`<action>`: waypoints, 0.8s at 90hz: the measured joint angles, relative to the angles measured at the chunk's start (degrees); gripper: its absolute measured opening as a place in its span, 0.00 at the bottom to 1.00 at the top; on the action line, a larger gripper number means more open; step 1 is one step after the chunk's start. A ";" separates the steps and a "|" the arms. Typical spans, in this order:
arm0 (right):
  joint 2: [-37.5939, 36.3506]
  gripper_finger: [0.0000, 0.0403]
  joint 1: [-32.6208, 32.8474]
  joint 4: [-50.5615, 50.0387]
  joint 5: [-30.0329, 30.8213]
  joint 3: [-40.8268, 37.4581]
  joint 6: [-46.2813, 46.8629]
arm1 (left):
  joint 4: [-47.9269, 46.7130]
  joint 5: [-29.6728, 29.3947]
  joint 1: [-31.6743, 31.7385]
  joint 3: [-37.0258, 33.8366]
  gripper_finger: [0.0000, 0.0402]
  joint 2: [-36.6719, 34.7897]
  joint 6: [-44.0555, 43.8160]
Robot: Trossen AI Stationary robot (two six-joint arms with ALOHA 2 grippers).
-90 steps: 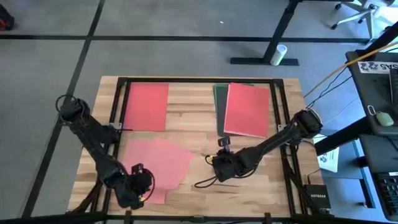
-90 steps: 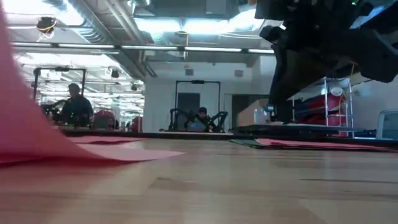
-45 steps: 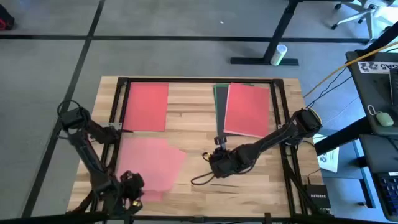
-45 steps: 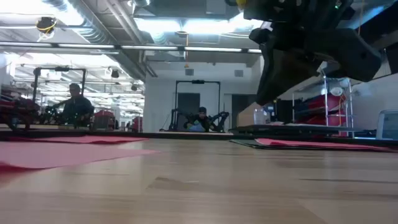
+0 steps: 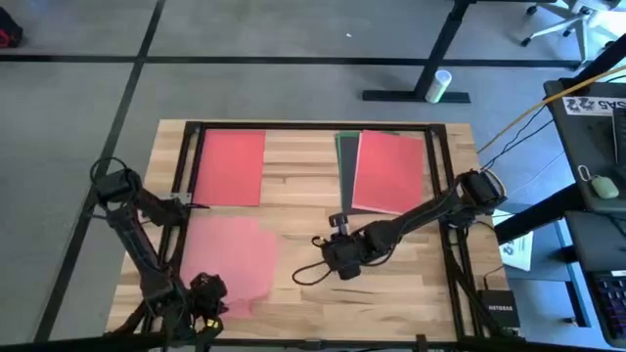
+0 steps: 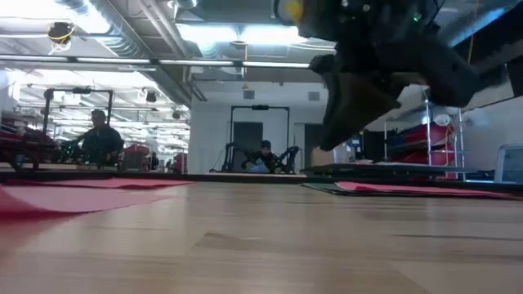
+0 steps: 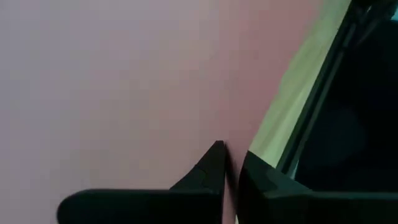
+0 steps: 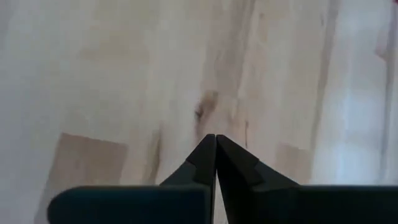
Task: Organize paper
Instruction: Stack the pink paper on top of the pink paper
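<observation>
The left gripper (image 7: 227, 163) is pinched on the near edge of a pale pink sheet of paper (image 5: 230, 256); its wrist view shows the two dark fingers (image 7: 208, 171) nearly together with the thin sheet running between them, beside the table's black frame rail. The right gripper (image 8: 215, 149) has its fingertips pressed together on nothing, over bare light wooden tabletop (image 8: 124, 81).

Against half a second ago, the right gripper (image 5: 335, 256) has moved further left toward the middle of the table, and in the low view its dark bulk has likewise slid left. The pink sheet has drawn a little further toward the near-left corner, with the left gripper (image 5: 205, 298) at the table's near edge as before.

The pink sheet lies flat at front left, its edges slightly askew to the table. A red rectangular sheet (image 5: 231, 167) lies squarely at back left. At back right another red sheet (image 5: 388, 172) sits on top of a dark grey one (image 5: 347, 174), with a strip of green showing at the far edge of that pile.

Only the low view shows the room behind: two people seated at distant benches. It shows the pink paper (image 6: 73, 198) as a thin flat band, and the right-hand pile (image 6: 409, 189) as a low edge.
</observation>
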 joint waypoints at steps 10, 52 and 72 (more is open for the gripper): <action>0.04 0.00 0.00 0.15 0.01 -0.02 -0.07 | -1.29 0.50 -0.33 0.00 0.00 0.00 -1.55; 0.04 0.00 0.02 0.23 0.00 -0.02 -0.08 | -17.36 0.49 1.55 6.56 0.00 -0.03 -3.96; 0.04 0.00 0.02 0.10 0.00 -0.02 -0.32 | -24.08 0.57 0.94 9.57 0.00 -0.07 -8.62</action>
